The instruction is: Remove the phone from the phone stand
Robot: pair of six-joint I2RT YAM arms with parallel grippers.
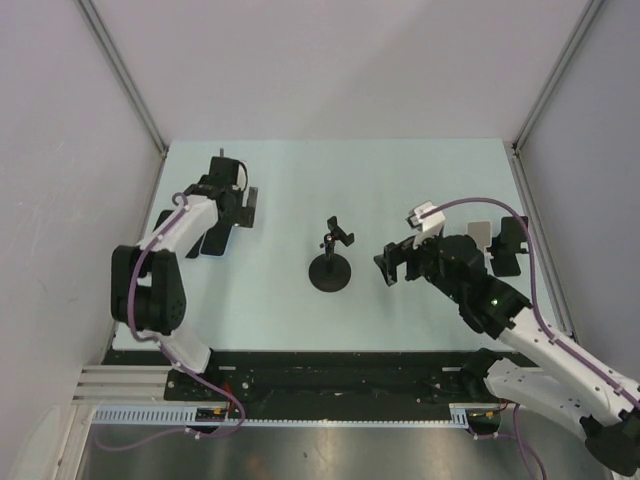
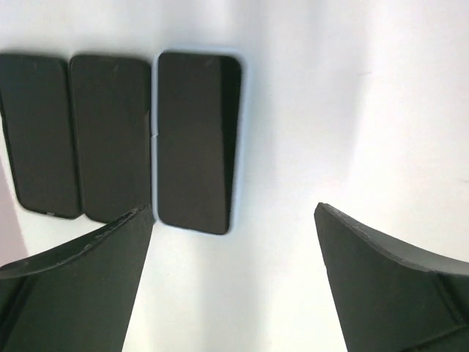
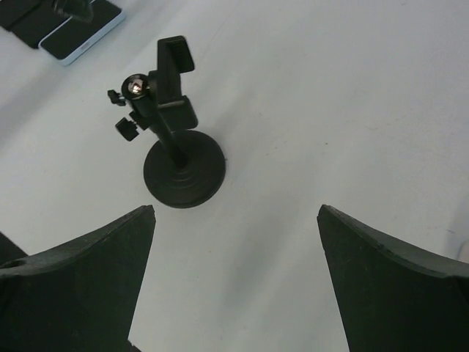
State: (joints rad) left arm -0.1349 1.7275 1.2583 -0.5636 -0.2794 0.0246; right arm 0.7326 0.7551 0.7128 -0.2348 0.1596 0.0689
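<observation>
On the table (image 1: 300,190) I have both pincers spread wide, holding nothing: right gripper (image 3: 236,213) near the bare phone stand (image 3: 179,158), left gripper (image 2: 233,213) above the phone (image 2: 196,143). It lies flat at the table's left, beside two other phones (image 2: 73,136).

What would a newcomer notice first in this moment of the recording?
The black phone stand stands alone in the middle of the table, its clamp empty. At the table's left side, three phones lie flat side by side, screens dark, just beyond the open left gripper. The right gripper is also open and points at the stand, holding nothing.
</observation>
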